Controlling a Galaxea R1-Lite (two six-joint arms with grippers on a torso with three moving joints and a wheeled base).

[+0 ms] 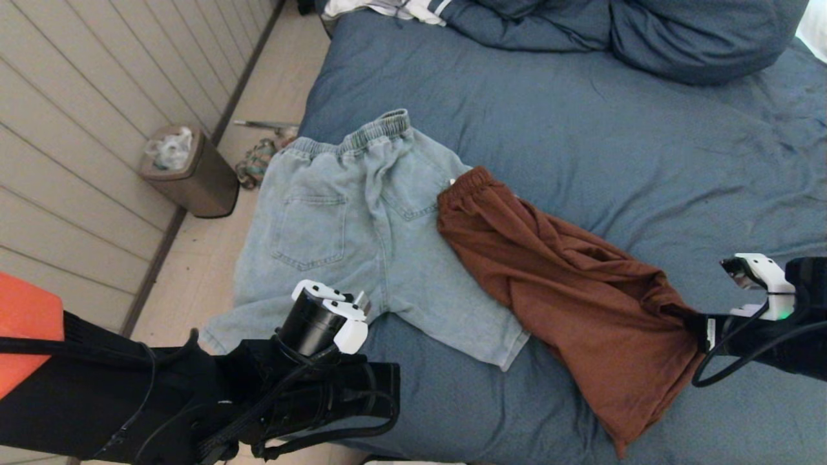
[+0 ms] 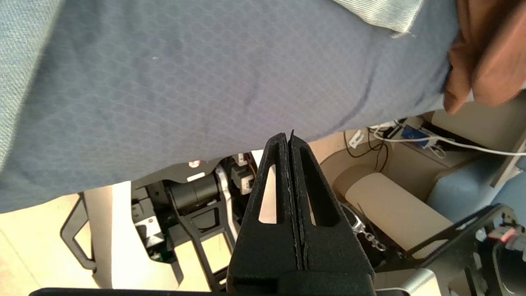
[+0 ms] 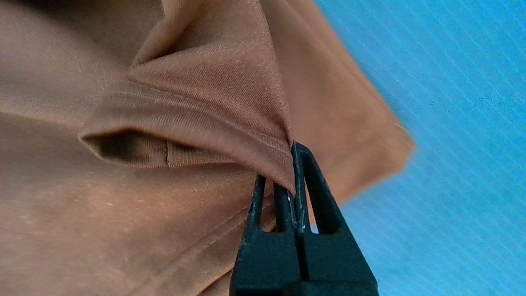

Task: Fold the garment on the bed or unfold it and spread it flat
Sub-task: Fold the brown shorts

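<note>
A rust-brown garment (image 1: 568,284) lies crumpled and diagonal on the slate-blue bed (image 1: 581,129), its waistband overlapping light denim shorts (image 1: 349,226) that are spread flat to its left. My right gripper (image 1: 694,326) is shut on the brown garment's hem at its right edge; the pinched fold (image 3: 246,131) shows between the black fingers (image 3: 312,193) in the right wrist view. My left gripper (image 2: 289,142) is shut on nothing and hangs above the bed near its near edge, beside the denim shorts' leg; a corner of the brown garment (image 2: 485,61) shows at that view's side.
Blue pillows (image 1: 678,32) and a white striped cloth (image 1: 387,8) sit at the bed's head. On the floor left of the bed stand a brown waste bin (image 1: 190,171) and a small object (image 1: 258,161) by the panelled wall (image 1: 84,97).
</note>
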